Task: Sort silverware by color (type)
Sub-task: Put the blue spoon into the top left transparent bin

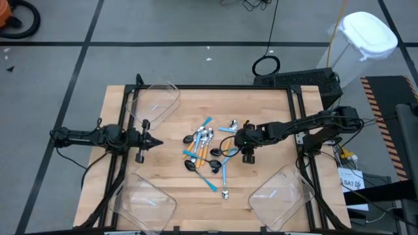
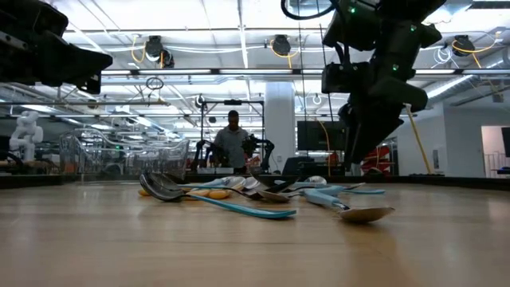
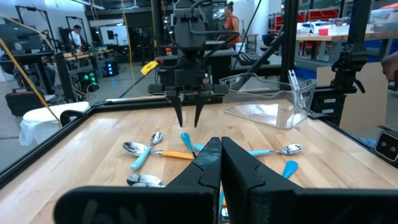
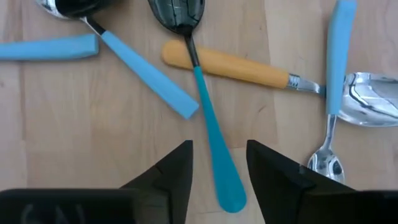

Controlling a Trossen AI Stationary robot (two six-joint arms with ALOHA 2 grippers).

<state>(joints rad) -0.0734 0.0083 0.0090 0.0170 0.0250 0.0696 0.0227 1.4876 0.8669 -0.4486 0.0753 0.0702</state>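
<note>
High view, spoons (image 1: pixel 210 149) heaped mid-table, clear bins (image 1: pixel 157 103) at corners

i see three clear plastic bins on the wooden table (image 1: pixel 261 183): one at the far left corner (image 1: pixel 157 101), one near left (image 1: pixel 147 202), one near right (image 1: pixel 284 192). a person (image 2: pixel 233 142) stands in the room beyond.

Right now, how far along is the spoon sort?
Done: nothing visible; the three clear bins hold no spoons. In hand: the right gripper is open, hovering above the pile with a blue-handled spoon between its fingers, not gripped. The left gripper waits shut at the table's left. Left: the whole pile of spoons mid-table.
</note>
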